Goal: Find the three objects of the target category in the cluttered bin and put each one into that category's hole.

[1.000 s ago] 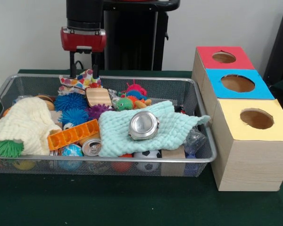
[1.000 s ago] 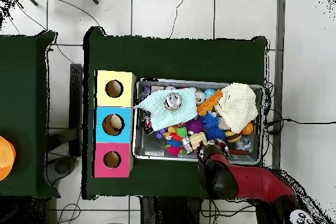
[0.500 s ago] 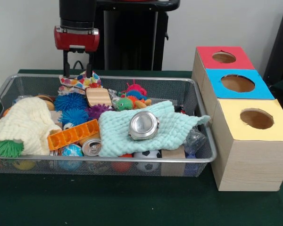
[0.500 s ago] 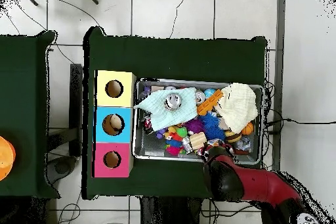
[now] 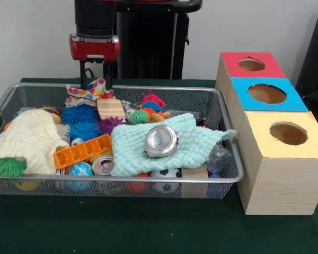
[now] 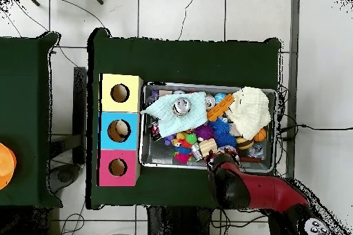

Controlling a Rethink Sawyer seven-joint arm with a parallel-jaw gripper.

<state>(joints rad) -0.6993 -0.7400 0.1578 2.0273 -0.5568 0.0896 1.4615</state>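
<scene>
Wire mesh forms the bin, which sits on the green table crowded with toys. Over the bin's far edge, toward its left corner in the front view, hangs the gripper, its two black fingers spread apart and holding nothing, just above a polka-dot cloth toy. A mint cloth carries a round metal tin mid-bin. Beside the bin's right end stand three boxes, with the red hole, blue hole and yellow hole.

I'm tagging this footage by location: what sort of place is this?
Likely a robotics lab: a tiled floor with loose cables, a green-covered table, a wire bin of jumbled toys, and three wooden sorting boxes with coloured tops.
</scene>
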